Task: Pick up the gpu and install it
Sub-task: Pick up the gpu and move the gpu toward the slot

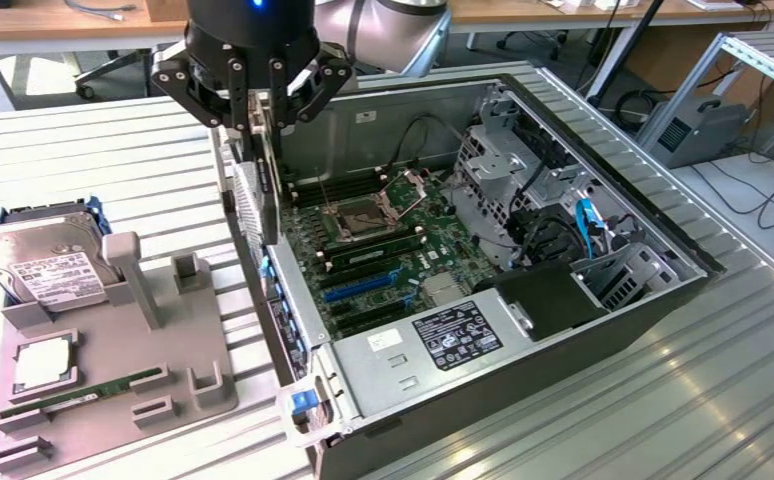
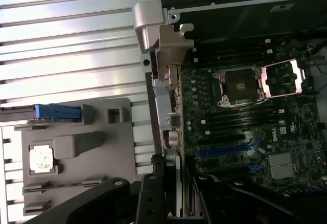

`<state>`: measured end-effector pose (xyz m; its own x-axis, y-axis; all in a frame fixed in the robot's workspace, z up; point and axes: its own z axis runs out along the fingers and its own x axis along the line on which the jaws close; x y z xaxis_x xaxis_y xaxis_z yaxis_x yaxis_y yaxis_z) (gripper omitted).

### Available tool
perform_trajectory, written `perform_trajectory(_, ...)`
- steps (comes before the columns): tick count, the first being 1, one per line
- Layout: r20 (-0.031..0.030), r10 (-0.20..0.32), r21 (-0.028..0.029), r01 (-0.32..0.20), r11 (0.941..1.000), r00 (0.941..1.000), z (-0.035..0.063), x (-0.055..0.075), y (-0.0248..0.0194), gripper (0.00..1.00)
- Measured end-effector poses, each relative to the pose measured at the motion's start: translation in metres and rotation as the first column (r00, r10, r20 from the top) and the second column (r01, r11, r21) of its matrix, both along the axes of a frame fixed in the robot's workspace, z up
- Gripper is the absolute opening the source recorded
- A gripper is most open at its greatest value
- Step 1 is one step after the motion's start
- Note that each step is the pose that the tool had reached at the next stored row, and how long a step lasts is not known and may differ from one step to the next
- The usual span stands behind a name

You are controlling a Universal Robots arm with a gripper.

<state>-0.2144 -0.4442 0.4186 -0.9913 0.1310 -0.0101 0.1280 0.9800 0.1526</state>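
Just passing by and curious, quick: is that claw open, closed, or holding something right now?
Claw: closed on the gpu, holding it on edge over the open computer case.

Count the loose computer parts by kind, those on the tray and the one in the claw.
hard drive: 1
CPU: 1
memory stick: 1
gpu: 1
Total: 4
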Motion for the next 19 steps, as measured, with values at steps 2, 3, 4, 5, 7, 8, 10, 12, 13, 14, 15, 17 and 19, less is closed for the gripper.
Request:
perform_trajectory(2,0.0,0.0,0.0,0.0,1.0,1.0,0.0,0.002,0.0,0.27)
perform_trajectory(3,0.0001,0.0,0.0,0.0,1.0,1.0,0.0,0.003,0.0,0.27)
perform_trajectory(4,0.0,0.0,0.0,0.0,1.0,1.0,0.0,0.005,0.0,0.27)
perform_trajectory(5,0.0,0.0,0.0,0.0,1.0,1.0,0.0,0.008,0.0,0.27)
perform_trajectory(7,0.0,0.0,0.0,0.0,1.0,1.0,0.0,0.01,0.0,0.27)
perform_trajectory(8,0.0,0.0,-0.0001,0.0,1.0,1.0,0.0,0.011,0.0,0.27)
perform_trajectory(10,0.0,0.0,0.0,0.0,1.0,1.0,0.0,0.013,0.0,0.27)
perform_trajectory(12,0.0,0.0,0.0,0.0,1.0,1.0,0.0,0.015,0.0,0.27)
perform_trajectory(13,0.0,0.0,0.0,0.0,1.0,1.0,0.0,0.015,0.0,0.27)
perform_trajectory(14,0.0,0.0,0.0,0.0,1.0,1.0,0.0,0.016,0.0,0.27)
perform_trajectory(15,0.0,0.0,0.0,0.0,1.0,1.0,0.0,0.017,0.0,0.27)
perform_trajectory(17,0.0,0.0,0.0,0.0,1.0,1.0,0.0,0.019,0.0,0.27)
perform_trajectory(19,0.0,0.0,-0.0001,0.0,1.0,1.0,0.0,0.021,0.0,0.27)
